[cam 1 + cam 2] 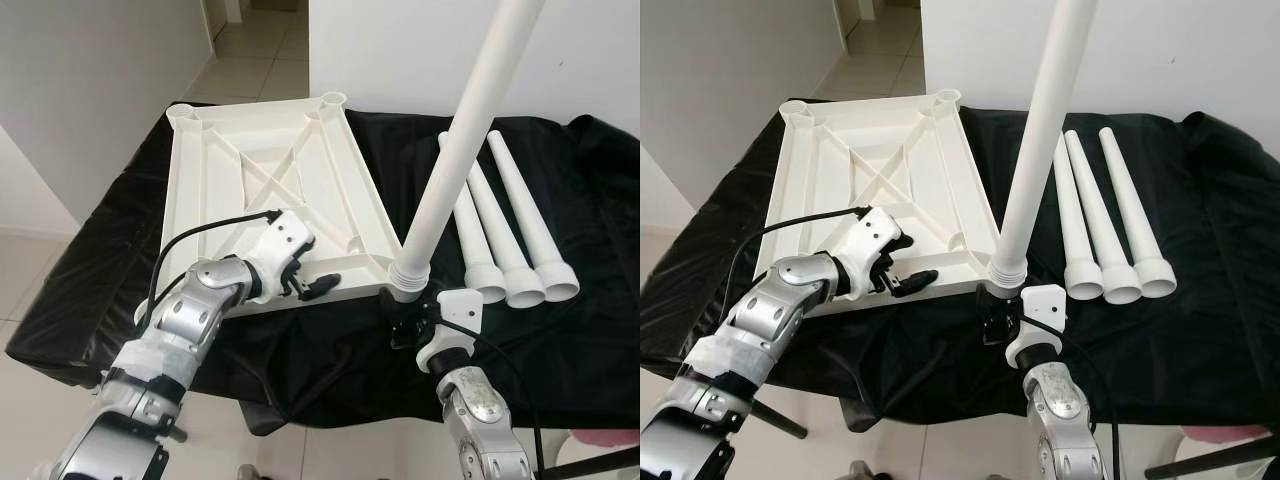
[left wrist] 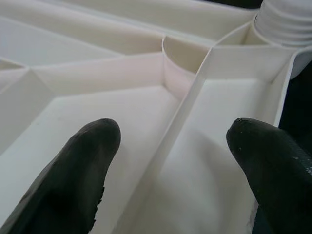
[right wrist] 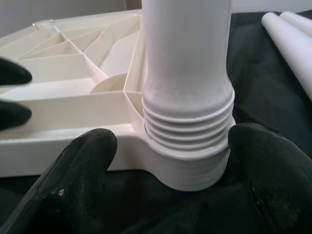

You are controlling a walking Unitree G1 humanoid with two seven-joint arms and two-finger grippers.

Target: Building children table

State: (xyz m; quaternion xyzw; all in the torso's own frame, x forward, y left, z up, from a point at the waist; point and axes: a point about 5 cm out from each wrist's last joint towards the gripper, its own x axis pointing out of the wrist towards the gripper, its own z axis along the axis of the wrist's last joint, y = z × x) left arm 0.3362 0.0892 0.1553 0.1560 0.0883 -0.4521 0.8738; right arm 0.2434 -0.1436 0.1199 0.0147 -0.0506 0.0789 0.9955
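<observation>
- The white tabletop (image 1: 270, 190) is seen lying upside down on a black cloth (image 1: 560, 330) draped over a stand, its ribbed underside facing up
- One white leg (image 1: 455, 150) stands upright in the near right corner socket (image 3: 187, 163); several threads are exposed above the socket rim, so it is judged not fully screwed home
- Three spare legs (image 1: 500, 215) are laid side by side on the cloth, just to the right of the tabletop, wide ends toward the robot
- The left gripper (image 1: 318, 287) is held at the near edge of the tabletop, its fingers (image 2: 78, 170) spread apart over a rib, nothing clasped between them
- The right gripper (image 3: 170, 165) is placed low at the socket, its fingers parted on either side of the threaded collar, with no contact visible
- The plastic is judged light, stiff and smooth, hence slippery; the tall leg is best taken low, near the collar, where twisting will tilt it least
- The tabletop is likely to slide on the cloth, so bracing at its near rim is advised
</observation>
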